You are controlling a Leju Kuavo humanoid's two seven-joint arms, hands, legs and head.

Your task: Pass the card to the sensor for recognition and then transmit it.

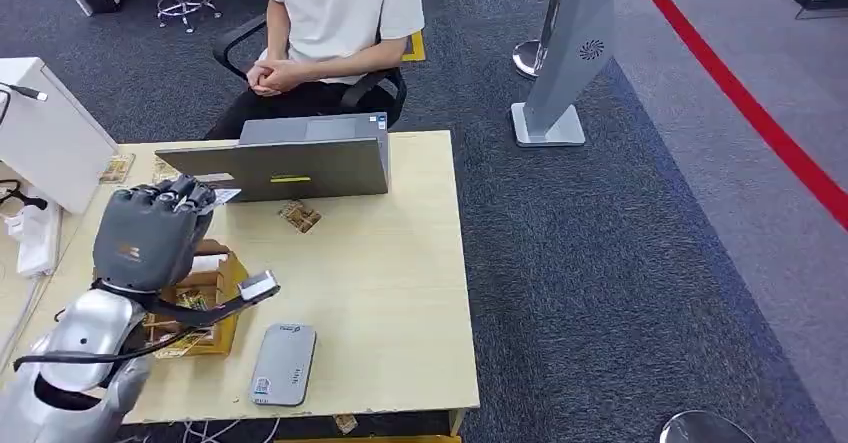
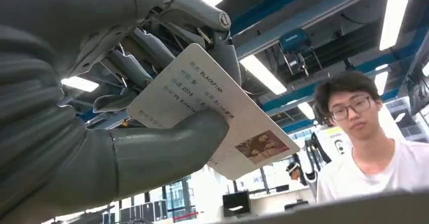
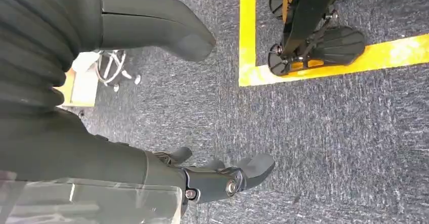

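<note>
I'm seeing my left hand (image 1: 150,231) showing dark grey, its fingers (image 2: 152,49) pinching a white card (image 2: 212,110) that's carrying dark print and a brownish photo patch. Below the fingers, the worktop (image 1: 400,263) is showing pale wood, with a silver-grey sensor (image 1: 283,363). Beyond them a grey laptop (image 1: 275,163) is bearing a yellow-green strip. Under my right hand (image 3: 202,181), dark grey carpet (image 3: 329,148) is carrying yellow lines.

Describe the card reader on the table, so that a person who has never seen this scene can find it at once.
Start at the pale wooden table and go to the edge nearest the robot, opposite the grey laptop. The card reader lies flat there, beside the cardboard box. It is a slim grey slab with rounded corners, unlike the small printed cards scattered about.
</note>
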